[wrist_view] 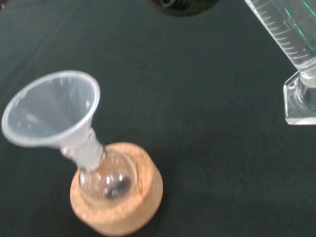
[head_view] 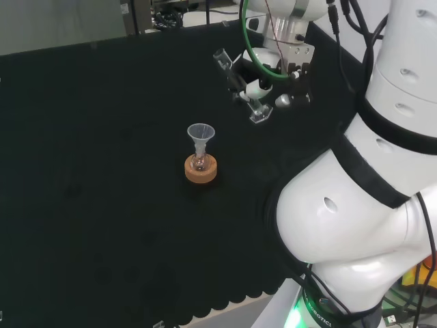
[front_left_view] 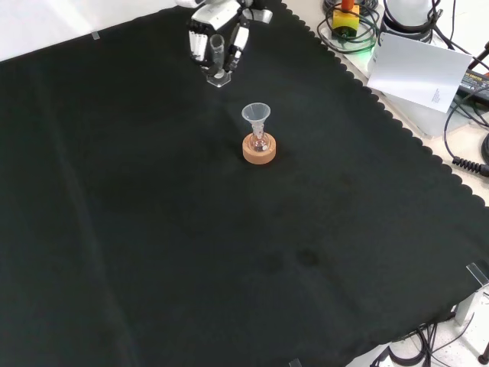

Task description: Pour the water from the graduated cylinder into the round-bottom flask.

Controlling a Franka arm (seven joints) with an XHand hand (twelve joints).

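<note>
1. Near the middle of the black cloth (front_left_view: 153, 252), a round-bottom flask (front_left_view: 260, 142) sits on a cork ring (front_left_view: 259, 151), a clear funnel (front_left_view: 256, 115) in its neck.
2. In the front view, bare cloth lies between the funnel and the cylinder farther off.
3. Farther off, the hand (front_left_view: 216, 34) has its fingers curled around the graduated cylinder (front_left_view: 218, 57), which is tilted with its base (front_left_view: 218, 79) clear of the cloth.
</note>
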